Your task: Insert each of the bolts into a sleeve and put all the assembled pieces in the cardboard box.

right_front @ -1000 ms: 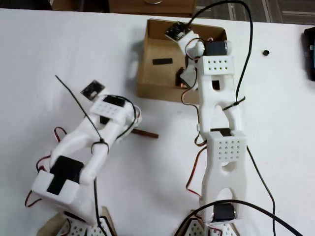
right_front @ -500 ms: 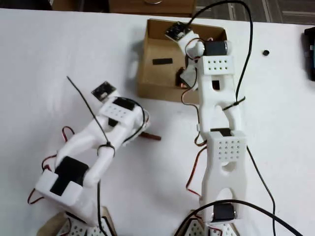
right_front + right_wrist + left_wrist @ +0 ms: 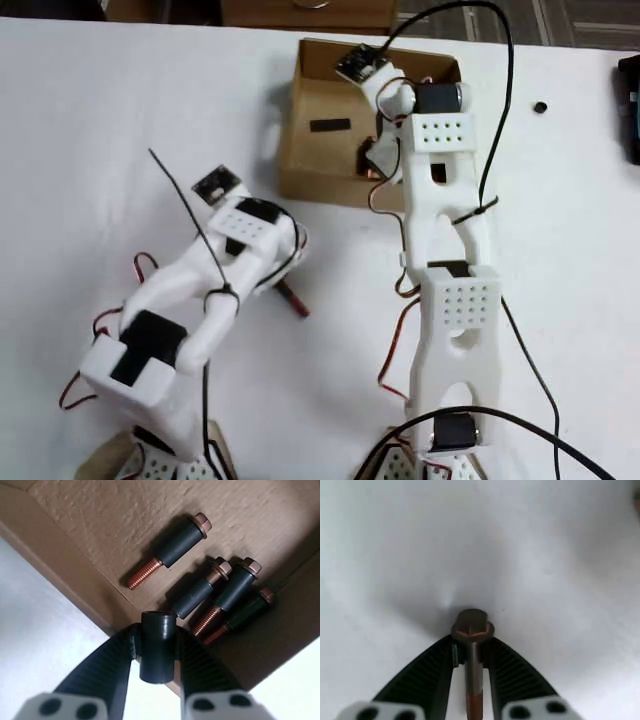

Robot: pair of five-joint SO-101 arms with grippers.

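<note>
My left gripper (image 3: pixel 472 647) is clamped on a copper bolt (image 3: pixel 472 626), whose head pokes out past the fingertips, low over the white table (image 3: pixel 545 555) and well apart from the cardboard box (image 3: pixel 300 150). My right gripper (image 3: pixel 156 642) pinches a black sleeve (image 3: pixel 157 650) above the box's edge, near four assembled pieces (image 3: pixel 195 596) lying inside the box.

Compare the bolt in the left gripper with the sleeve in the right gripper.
The bolt is slim, copper-coloured, with a hex head; the sleeve is a thicker, plain black tube. The bolt is over bare table; the sleeve is over the cardboard box edge. Both are clamped, not yet joined.
</note>
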